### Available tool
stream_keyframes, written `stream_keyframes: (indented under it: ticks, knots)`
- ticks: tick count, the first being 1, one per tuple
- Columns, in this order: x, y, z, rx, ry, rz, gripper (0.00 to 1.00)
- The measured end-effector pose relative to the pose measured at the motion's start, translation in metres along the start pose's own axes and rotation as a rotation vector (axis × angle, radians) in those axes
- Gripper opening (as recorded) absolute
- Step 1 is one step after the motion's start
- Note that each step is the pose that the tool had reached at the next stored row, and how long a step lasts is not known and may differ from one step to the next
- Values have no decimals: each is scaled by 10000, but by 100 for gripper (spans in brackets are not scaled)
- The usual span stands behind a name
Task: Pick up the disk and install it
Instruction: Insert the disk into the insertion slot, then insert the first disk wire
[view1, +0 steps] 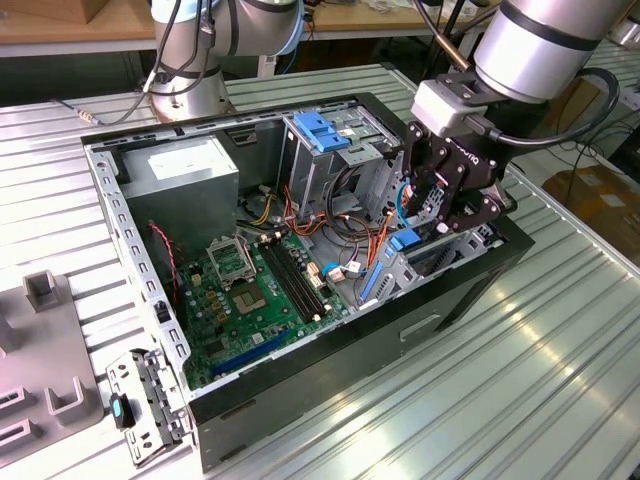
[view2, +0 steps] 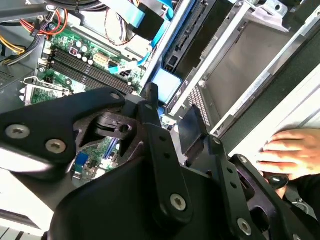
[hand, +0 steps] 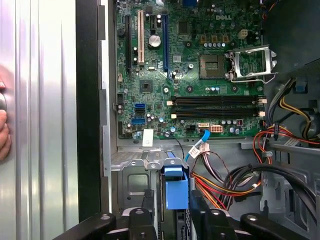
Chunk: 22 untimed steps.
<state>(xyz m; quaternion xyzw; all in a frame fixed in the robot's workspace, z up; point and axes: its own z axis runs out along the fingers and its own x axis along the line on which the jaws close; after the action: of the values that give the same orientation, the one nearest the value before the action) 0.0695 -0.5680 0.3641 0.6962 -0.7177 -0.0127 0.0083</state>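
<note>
Disk (view1: 405, 241) sits at the metal drive cage (view1: 452, 252) on the computer case's (view1: 300, 400) 3 o'clock side in the exterior view, at roughly 3 o'clock from the motherboard (view1: 250, 290). What shows of it is mainly its blue plastic end tab. The metal body is hidden behind the cage walls and the arm, so I cannot say how deep it is seated.

The claw (view1: 425, 222) hangs directly over that tab, coming in from about 1 o'clock. In the first wrist view the tab (hand: 176, 187) lies right at the claw (hand: 173, 202), just beside the cage's front edge. Orange and yellow cables (hand: 220, 182) run close by. The claw is part open, not clenched on the disk.

By my judgement the disk lies straight ahead of the claw. Its long axis appears to run away from the claw into the cage, tab end outward, so any push or pull would follow that line.

At 12 o'clock in the case stands the second cage with its fixed blue bracket (view1: 320, 130), well apart from the claw, and the grey power supply (view1: 185, 170) sits toward 10 o'clock. A person's hand (view2: 289, 152) rests on the ribbed worktop (view1: 520, 400) just outside the case wall.
</note>
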Motion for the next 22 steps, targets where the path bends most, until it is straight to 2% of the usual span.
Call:
stream_keyframes:
  ticks: [3, 4, 6, 7, 22]
  knots:
    - [0, 0, 0, 0, 6, 0, 24]
    - [0, 0, 0, 0, 10, 0, 24]
    - [0, 0, 0, 0, 14, 1, 12]
    - [0, 0, 0, 0, 18, 0, 11]
    - [0, 0, 0, 2, 62, 2, 11]
